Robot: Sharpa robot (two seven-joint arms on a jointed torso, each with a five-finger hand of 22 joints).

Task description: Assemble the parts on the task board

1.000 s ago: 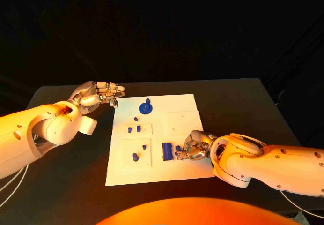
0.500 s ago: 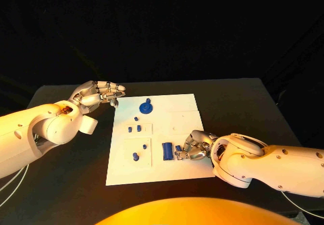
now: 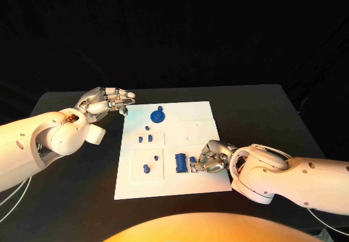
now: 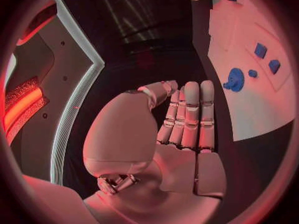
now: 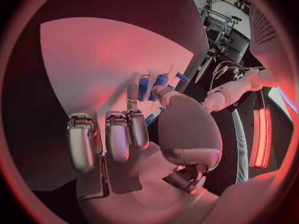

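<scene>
I'm seeing the right silver hand (image 3: 210, 160) pinching a small blue plastic part (image 3: 193, 163) just beside the upright blue block (image 3: 179, 161) on the white task board (image 3: 196, 113); left hand (image 3: 109, 102) idling empty off the board's far corner.

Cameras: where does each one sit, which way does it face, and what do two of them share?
Head view: on the head, looking down at the white board; both arms show.
Left wrist view: behind the left hand, facing the board's edge.
Right wrist view: behind the right hand, facing a blue part.
Head and left wrist views share the round blue part.
</scene>
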